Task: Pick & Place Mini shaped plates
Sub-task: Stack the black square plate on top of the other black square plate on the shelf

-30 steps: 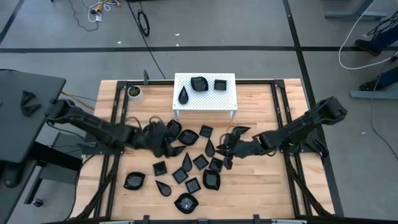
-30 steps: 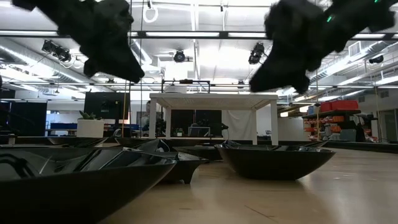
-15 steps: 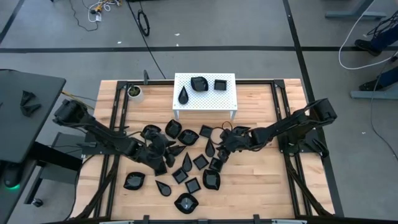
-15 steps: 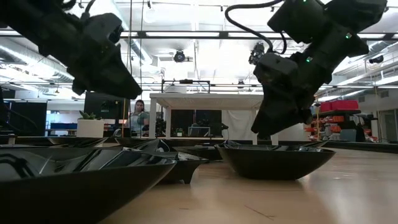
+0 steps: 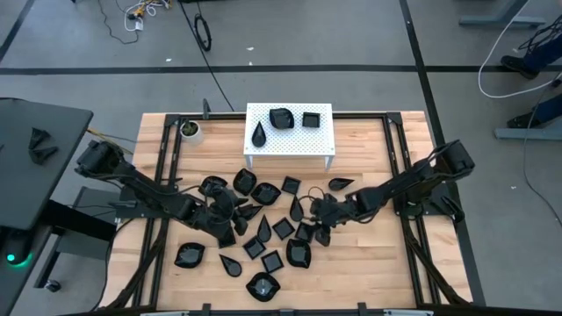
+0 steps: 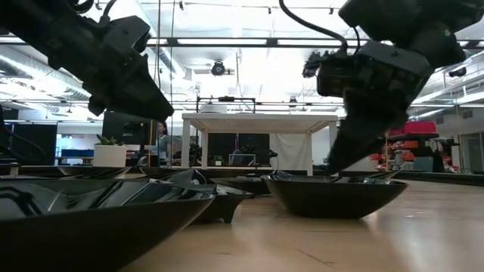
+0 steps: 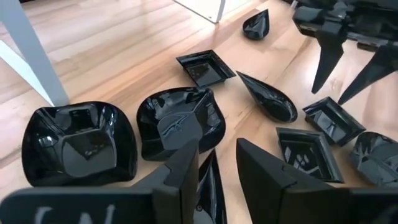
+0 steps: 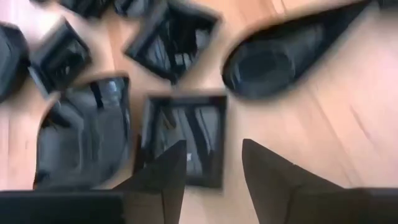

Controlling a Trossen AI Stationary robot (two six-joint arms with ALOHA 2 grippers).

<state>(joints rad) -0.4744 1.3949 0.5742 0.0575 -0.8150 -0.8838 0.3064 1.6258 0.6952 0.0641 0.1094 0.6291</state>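
Observation:
Many tiny glossy black plates lie scattered on the wooden table, and three more sit on the white stand. My left gripper is low over the left part of the pile, open. In the left wrist view a plate's dark rim shows between its fingers. My right gripper is open and low over the right part of the pile. One of its fingers stands over a square plate in the right wrist view, and its tips reach rim height in the low view. My left gripper hovers above the plates, coming down at a slant from the table's left. My right gripper points down over the square plate; whether it touches cannot be told.
A small white cup with a green plant stands at the far left, beside the stand. A teardrop plate lies apart in front of the stand's right corner. Dark rails run along both table sides. Bare wood shows near the right and near edges.
My right gripper has come down from well above the pile to rim height, drifting first toward the far edge and then back toward the near edge. My left gripper dropped lower and moved a little toward the near edge, then kept still. No plate has visibly moved.

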